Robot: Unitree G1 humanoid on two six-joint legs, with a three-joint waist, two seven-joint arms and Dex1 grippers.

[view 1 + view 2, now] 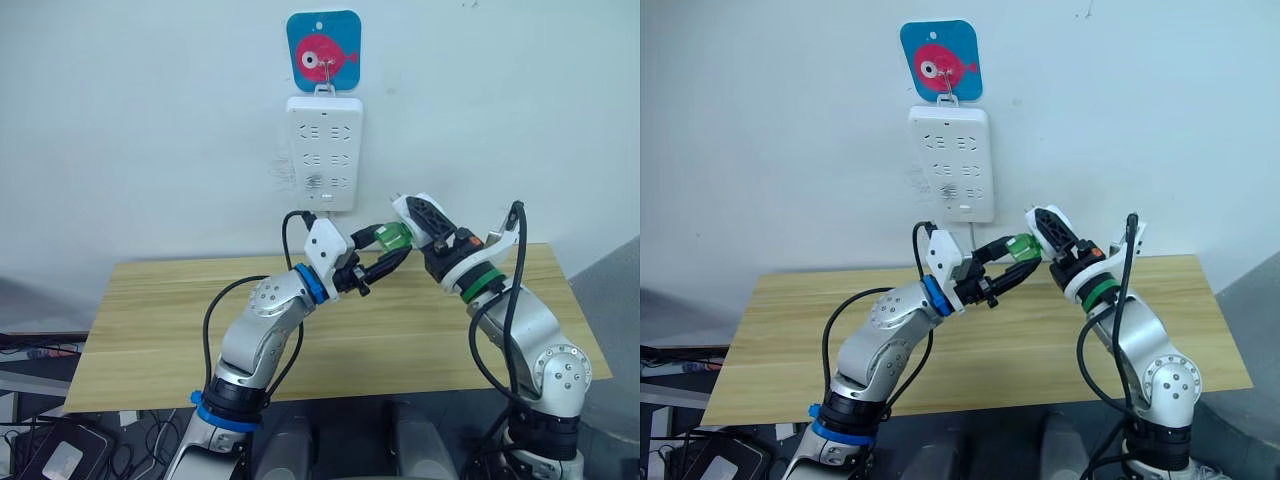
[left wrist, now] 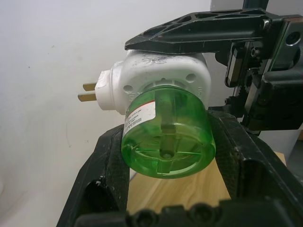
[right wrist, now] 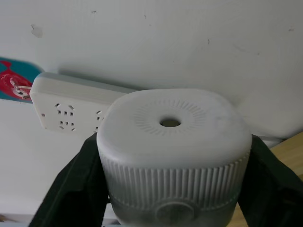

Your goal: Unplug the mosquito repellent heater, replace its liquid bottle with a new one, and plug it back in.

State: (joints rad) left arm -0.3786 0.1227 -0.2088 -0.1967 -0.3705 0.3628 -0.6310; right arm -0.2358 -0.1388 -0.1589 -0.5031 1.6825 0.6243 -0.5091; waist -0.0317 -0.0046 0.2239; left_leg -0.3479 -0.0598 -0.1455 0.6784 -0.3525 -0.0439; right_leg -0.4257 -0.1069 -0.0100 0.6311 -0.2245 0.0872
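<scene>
The white mosquito repellent heater (image 2: 161, 71) is off the wall, its two plug pins bare in the air. My right gripper (image 1: 414, 222) is shut on its body (image 3: 173, 137), in front of the wall just below the power strip. A green liquid bottle (image 2: 165, 137) sticks out of the heater's underside. My left gripper (image 1: 392, 246) reaches in from the left and is shut on that bottle (image 1: 392, 237), one black finger (image 2: 106, 165) on each side. The heater's vent hole faces the right wrist camera.
A tall white power strip (image 1: 323, 150) hangs on the wall from a blue hook plate with a pink fish (image 1: 323, 50). Below the arms a wooden table (image 1: 150, 320) stands against the wall. Cables lie on the floor at the left.
</scene>
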